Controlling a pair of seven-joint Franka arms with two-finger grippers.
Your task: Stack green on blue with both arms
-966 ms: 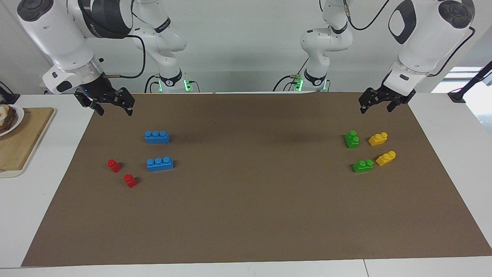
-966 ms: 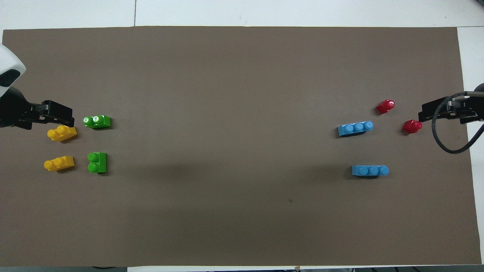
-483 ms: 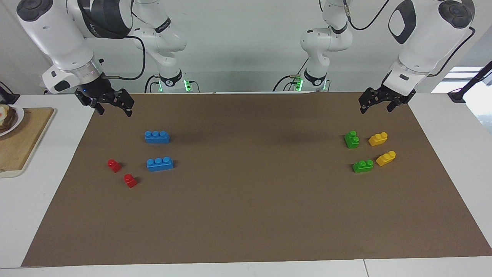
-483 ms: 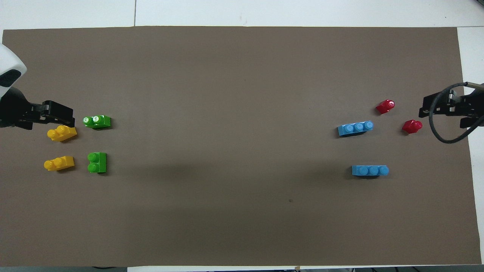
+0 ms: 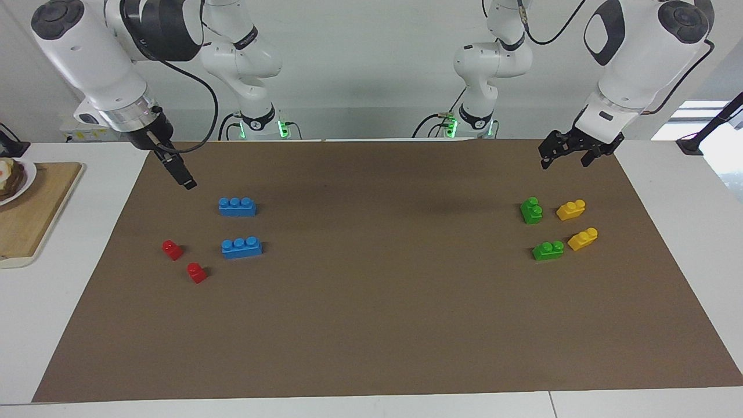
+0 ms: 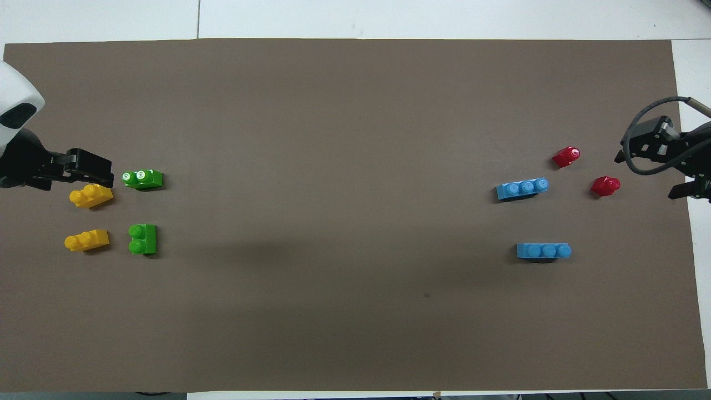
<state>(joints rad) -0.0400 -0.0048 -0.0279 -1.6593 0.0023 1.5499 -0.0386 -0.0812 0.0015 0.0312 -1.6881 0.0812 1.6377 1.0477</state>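
Cut off or unclear, for your check:
- Plate point(image 5: 13, 179) on the board point(image 5: 35, 209): cropped by the facing view's edge; contents unreadable.
- Right gripper point(image 6: 675, 166): partly out of the overhead view, cable across it.
- Left gripper point(image 5: 566, 152): finger gap hard for you to judge in the overhead view.

Robotics lab bench: two white arms point(image 5: 633, 64) standing at a white table point(image 5: 58, 325), base lights glowing green, cables trailing. Brown paper mat point(image 5: 377, 319) covering the worktop, toy bricks point(image 5: 237, 206) lying in sorted colour groups; plain grey wall backing it all
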